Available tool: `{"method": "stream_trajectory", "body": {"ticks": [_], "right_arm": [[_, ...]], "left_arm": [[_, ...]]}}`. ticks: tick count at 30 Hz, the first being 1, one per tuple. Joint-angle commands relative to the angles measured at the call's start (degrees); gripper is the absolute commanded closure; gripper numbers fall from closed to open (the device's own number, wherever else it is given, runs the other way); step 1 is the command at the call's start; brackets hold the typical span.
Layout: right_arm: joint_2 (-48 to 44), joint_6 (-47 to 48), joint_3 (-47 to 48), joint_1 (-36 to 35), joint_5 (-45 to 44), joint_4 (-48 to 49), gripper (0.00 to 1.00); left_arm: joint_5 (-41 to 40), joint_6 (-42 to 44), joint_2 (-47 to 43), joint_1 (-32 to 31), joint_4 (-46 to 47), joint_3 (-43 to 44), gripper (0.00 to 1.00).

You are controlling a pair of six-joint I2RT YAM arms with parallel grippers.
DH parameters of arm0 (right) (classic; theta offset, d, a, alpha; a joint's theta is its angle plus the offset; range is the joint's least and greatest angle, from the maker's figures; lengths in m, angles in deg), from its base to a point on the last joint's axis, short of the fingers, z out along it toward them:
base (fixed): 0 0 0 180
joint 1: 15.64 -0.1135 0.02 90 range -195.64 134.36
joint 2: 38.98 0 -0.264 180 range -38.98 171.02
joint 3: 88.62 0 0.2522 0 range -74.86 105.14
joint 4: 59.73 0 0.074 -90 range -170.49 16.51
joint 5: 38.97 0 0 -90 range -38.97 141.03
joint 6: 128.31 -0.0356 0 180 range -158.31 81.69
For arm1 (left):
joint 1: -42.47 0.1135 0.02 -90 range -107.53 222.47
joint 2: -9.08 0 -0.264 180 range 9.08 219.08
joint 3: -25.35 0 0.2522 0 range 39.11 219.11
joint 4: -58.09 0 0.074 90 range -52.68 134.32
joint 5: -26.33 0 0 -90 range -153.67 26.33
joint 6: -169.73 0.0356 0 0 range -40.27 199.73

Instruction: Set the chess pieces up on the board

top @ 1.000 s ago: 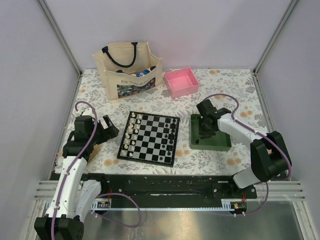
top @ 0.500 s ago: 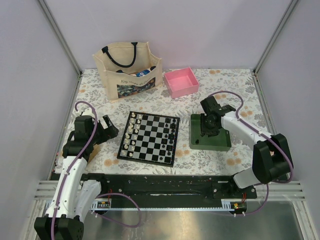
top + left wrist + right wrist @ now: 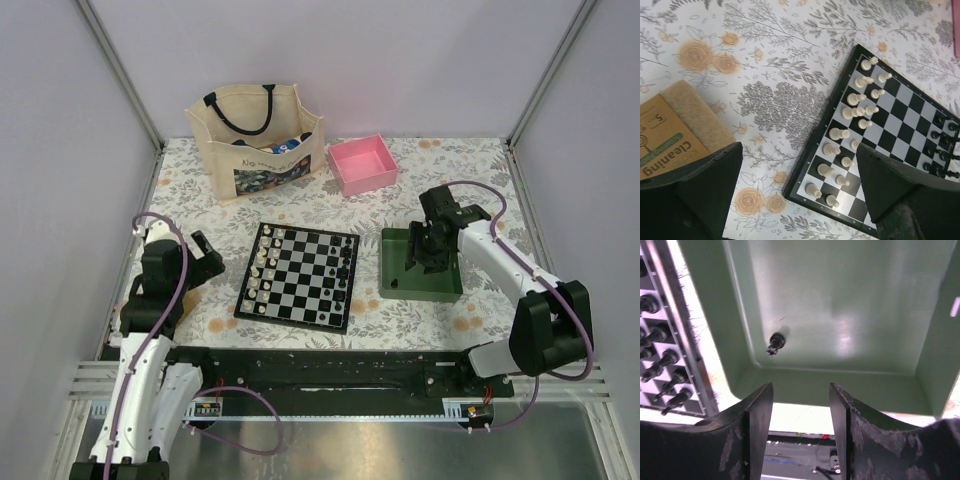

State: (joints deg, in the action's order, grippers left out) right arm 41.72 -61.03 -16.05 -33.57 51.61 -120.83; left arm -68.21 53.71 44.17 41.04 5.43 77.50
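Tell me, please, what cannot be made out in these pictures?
Top view: the tote bag hides most of its contents behind its walls.
Right wrist view: the black piece in the green tray is too small to identify.
Left wrist view: the board is cut off by the right edge.

- The board (image 3: 298, 277) lies mid-way on the bench (image 3: 450, 170), cream chessmen (image 3: 262, 266) on its left side, black chess pieces (image 3: 346, 262) on its right.
- The right pincer (image 3: 428, 256) hangs over the green tray (image 3: 420, 296).
- A tote bag (image 3: 256, 142) and a pink box (image 3: 363, 165) stand at the far edge.
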Motion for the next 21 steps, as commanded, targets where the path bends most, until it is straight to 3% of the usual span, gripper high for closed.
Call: {"method": "stream_trajectory", "body": {"ticks": [1,6,10,21], "right_arm": [[1.55,-3.11,5.17,0.36,8.54,-5.49,0.42],[2.00,-4.09,5.01,0.35,11.81,-3.74,0.39],[3.84,-3.03,0.71,0.18,9.89,2.05,0.39],[6.13,0.31,-1.68,-0.08,6.98,8.92,0.38]], "left_arm": [[-7.59,-0.53,0.85,-1.20,1.46,-0.43,0.01],[-7.33,-0.79,6.74,-2.87,0.66,0.63,0.01],[-12.42,-3.24,7.63,-6.82,-0.21,0.28,0.01],[-12.95,-3.42,-2.65,-9.99,-4.08,2.83,0.01]]}}
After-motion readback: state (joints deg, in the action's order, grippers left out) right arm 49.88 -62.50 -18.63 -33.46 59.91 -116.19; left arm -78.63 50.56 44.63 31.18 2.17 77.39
